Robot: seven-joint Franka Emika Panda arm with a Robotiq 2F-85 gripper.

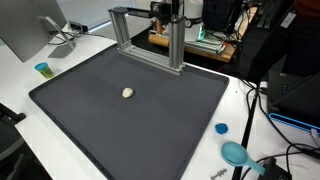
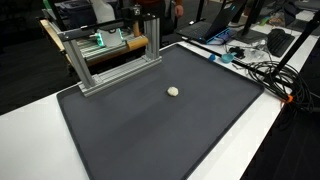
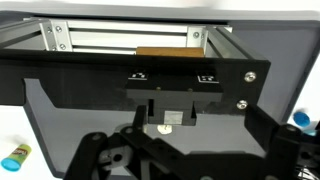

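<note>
Gripper (image 3: 182, 160): spread wide, holds nothing, hangs up close to the metal frame (image 1: 177, 45) at the back edge of the black mat (image 1: 100, 125).

Small pale lump (image 1: 127, 92): sits alone near the middle of the mat, well apart from the frame. Same lump (image 2: 173, 90) shows in both exterior views. Looks light, round and maybe a bit soft, so likely rolls away if nudged. Best to come straight down and pinch gently on 2 opposite sides.

Frame: looks stiff and hard, so steer around it.

Lots of flat open room on the mat all around the lump. Past the mat edge: blue cap (image 1: 221, 128) and cables (image 2: 262, 68).
</note>
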